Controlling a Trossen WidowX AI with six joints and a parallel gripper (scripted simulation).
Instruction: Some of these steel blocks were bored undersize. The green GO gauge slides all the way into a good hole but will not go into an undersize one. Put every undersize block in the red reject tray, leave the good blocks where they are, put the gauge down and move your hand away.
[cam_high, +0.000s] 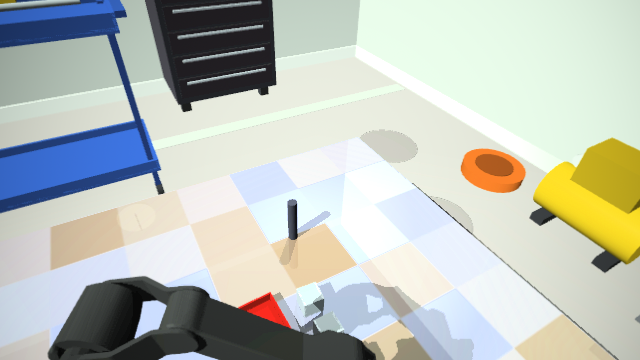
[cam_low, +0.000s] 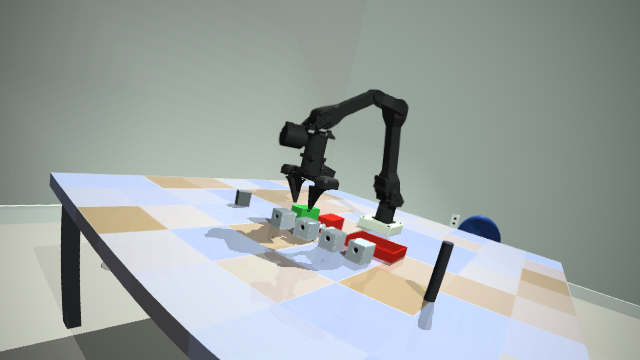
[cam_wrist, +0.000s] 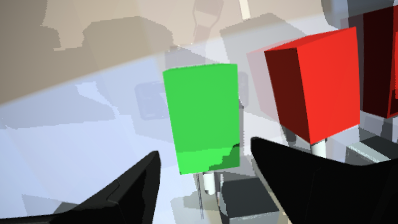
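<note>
My gripper (cam_low: 303, 205) (cam_wrist: 205, 150) is open and empty, pointing down above the green gauge (cam_low: 306, 213) (cam_wrist: 202, 115). In the wrist view the gauge's green handle shows between and beyond the fingertips, its pale pin toward a steel block (cam_wrist: 249, 197). In the exterior view, four steel blocks stand in a row, holes facing the camera: one block (cam_low: 283, 219), a second (cam_low: 306, 229), a third (cam_low: 331, 240) and a fourth (cam_low: 360, 251). A darker block (cam_low: 243, 198) stands apart at the left. The red reject tray (cam_low: 395, 255) (cam_high: 265, 310) is behind the row's right end; its inside is partly hidden.
A red-handled gauge (cam_low: 331, 220) (cam_wrist: 332, 85) lies between the green gauge and the tray, its pale pin toward the blocks. A dark upright post (cam_low: 439, 272) (cam_high: 292, 220) stands on the table in front of the tray. The arm's pale base (cam_low: 380, 225) is behind the tray.
</note>
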